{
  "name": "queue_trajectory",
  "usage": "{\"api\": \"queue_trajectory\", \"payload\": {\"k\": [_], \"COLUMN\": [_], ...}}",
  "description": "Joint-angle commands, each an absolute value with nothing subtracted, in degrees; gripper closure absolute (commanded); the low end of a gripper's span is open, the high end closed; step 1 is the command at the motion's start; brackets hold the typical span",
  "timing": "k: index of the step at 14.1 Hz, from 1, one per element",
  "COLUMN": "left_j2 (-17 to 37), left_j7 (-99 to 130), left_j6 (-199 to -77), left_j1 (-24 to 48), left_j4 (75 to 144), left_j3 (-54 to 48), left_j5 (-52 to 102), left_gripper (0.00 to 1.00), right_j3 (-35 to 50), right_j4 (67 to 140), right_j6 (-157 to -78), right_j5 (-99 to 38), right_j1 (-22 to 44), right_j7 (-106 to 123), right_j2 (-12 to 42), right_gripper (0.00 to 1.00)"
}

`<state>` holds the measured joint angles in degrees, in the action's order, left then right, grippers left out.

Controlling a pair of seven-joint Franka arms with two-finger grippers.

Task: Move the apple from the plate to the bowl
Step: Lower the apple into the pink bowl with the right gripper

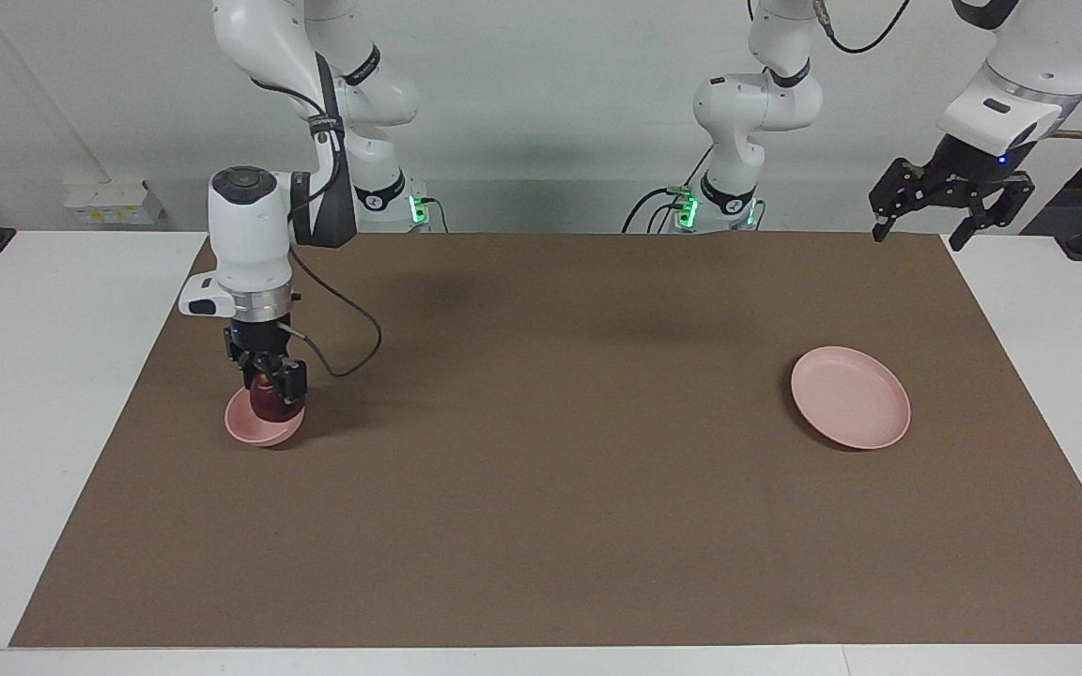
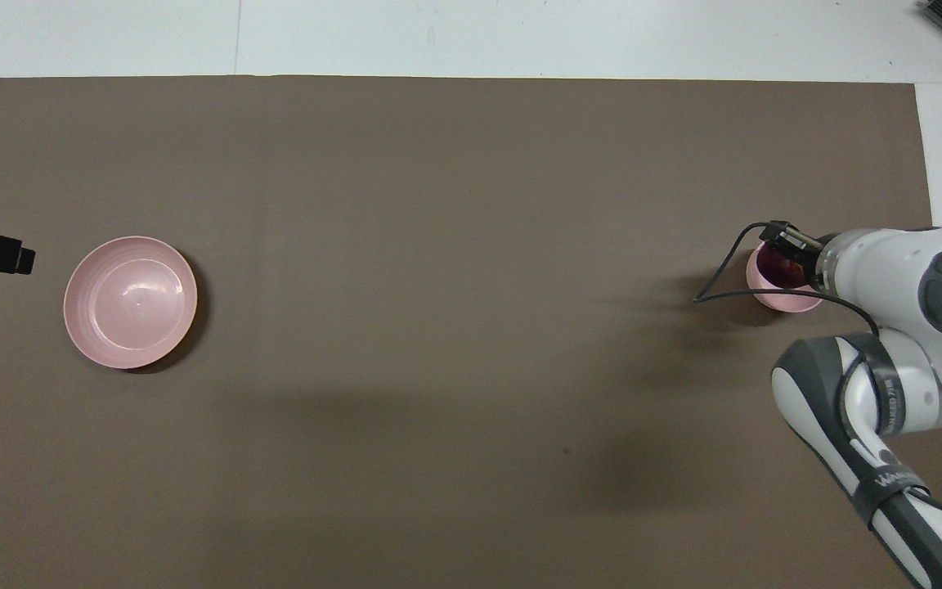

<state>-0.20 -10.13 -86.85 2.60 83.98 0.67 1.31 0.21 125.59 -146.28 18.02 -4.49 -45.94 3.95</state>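
The right hand (image 1: 267,383) stands at the left of the facing view, pointing down at a slant over the bowl (image 1: 255,429), its fingers pinching the apple (image 1: 265,406). The apple is dark red and hangs at the level of the bowl's rim, in or just above the bowl's opening; whether it touches the bowl's floor cannot be told. In the overhead view the same bowl (image 2: 769,294) lies at the right edge of the frame, partly covered by the right arm's wrist, with the apple (image 2: 780,266) showing as a dark patch inside its rim. The bowl rests on the brown mat (image 1: 560,488) that covers the middle of the bench (image 1: 34,394). The plate (image 1: 850,396), pale pink and flat, lies on the mat at the right of the facing view, well apart from the bowl, and carries nothing. The left hand (image 1: 950,208) waits in the upper right of the facing view, raised above the mat's corner, its fingers spread and holding nothing.
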Motion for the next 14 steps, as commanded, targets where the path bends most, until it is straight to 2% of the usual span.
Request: {"api": "queue_trajectory", "payload": {"k": [1, 4, 9, 10, 11, 12, 13, 14], "left_j2": [-0.44, -0.44, -0.79, -0.79, -0.79, -0.79, -0.79, -0.79], "left_j7": [-10.81, -10.81, -10.37, -10.37, -10.37, -10.37, -10.37, -10.28], "left_j6": [-85.69, -85.52, -85.43, -85.34, -85.43, -85.34, -85.34, -85.34], "left_j1": [2.46, 2.37, 2.55, 2.55, 2.46, 2.37, 2.37, 2.37], "left_j4": [83.5, 83.5, 83.5, 83.5, 83.5, 83.5, 83.5, 83.5], "left_j3": [1.05, 1.05, 0.62, 0.62, 0.62, 0.62, 0.62, 0.62], "left_j5": [2.11, 2.11, 2.11, 2.11, 2.11, 2.11, 2.11, 2.11], "left_gripper": [0.0, 0.0, 0.0, 0.0, 0.0, 0.0, 0.0, 0.0], "right_j3": [0.97, 1.05, 1.14, 1.14, 1.06, 1.14, 1.14, 1.14], "right_j4": [128.5, 128.15, 124.99, 124.11, 123.93, 123.84, 123.4, 122.62], "right_j6": [-147.22, -147.92, -148.18, -148.18, -148.18, -148.18, -148.18, -147.49], "right_j5": [19.42, 17.94, 11.16, 11.16, 11.16, 11.16, 11.16, 11.16], "right_j1": [-7.46, -9.05, -8.08, -8.17, -8.0, -8.0, -8.0, -7.91], "right_j7": [-46.67, -47.28, -47.02, -46.93, -47.02, -46.85, -46.32, -46.23], "right_j2": [1.49, 4.03, 9.3, 9.84, 9.84, 10.02, 10.19, 10.37], "right_gripper": [1.0, 1.0, 1.0, 0.87, 0.68, 0.04, 0.0, 0.0]}}
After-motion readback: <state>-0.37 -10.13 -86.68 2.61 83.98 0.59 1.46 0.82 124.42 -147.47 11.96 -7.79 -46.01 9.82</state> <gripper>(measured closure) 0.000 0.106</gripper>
